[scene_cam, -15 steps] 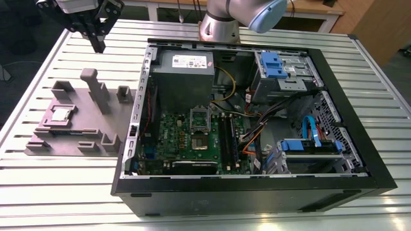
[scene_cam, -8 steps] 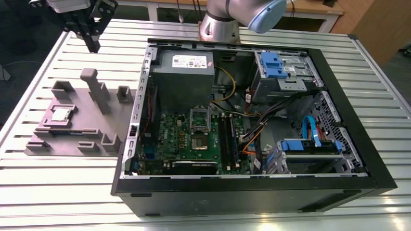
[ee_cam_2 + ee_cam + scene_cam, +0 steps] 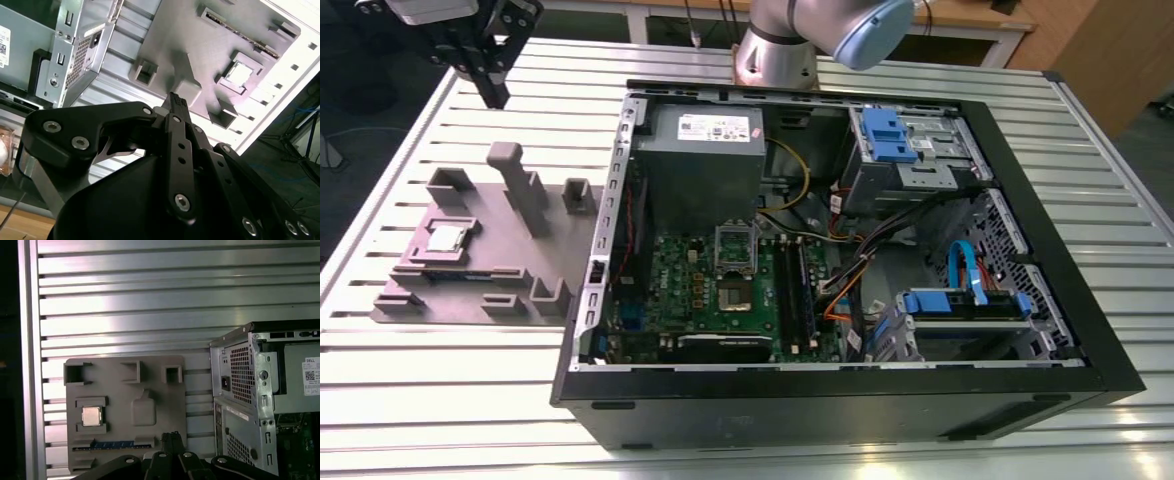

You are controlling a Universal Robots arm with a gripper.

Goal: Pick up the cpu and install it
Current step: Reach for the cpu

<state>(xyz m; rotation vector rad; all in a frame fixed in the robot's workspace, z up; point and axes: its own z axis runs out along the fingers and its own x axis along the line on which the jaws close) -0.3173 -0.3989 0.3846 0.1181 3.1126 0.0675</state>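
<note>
On the slatted aluminium table (image 3: 454,400), you have one open black computer case (image 3: 854,400) lying on its side, and everything else sits in or beside it. Inside the case you can see one large grey metal power-supply box (image 3: 704,160), one green motherboard (image 3: 680,290) with one rectangular metal socket frame (image 3: 736,290) near its middle, loose cables, and two blue plastic drive brackets (image 3: 887,130).

Just beside the case, on the exterior view's left, lies one flat grey moulded fixture tray (image 3: 494,245) with several upright posts and pockets. The cpu (image 3: 447,238) rests flat in a square recess on the half of this tray that is farther from the case. There is one cpu, and it is not in the case.

Your cpu is a small flat square chip with a silver-grey metal top and a thin pale rim. Its recess frames it closely in both wrist views (image 3: 91,416) (image 3: 240,75).

The black gripper (image 3: 494,98) hangs off the case's far corner on the exterior view's left, raised over the table and well apart from the cpu. Its fingers (image 3: 169,437) are pressed together with nothing between them, as the second wrist view (image 3: 176,99) also shows.
</note>
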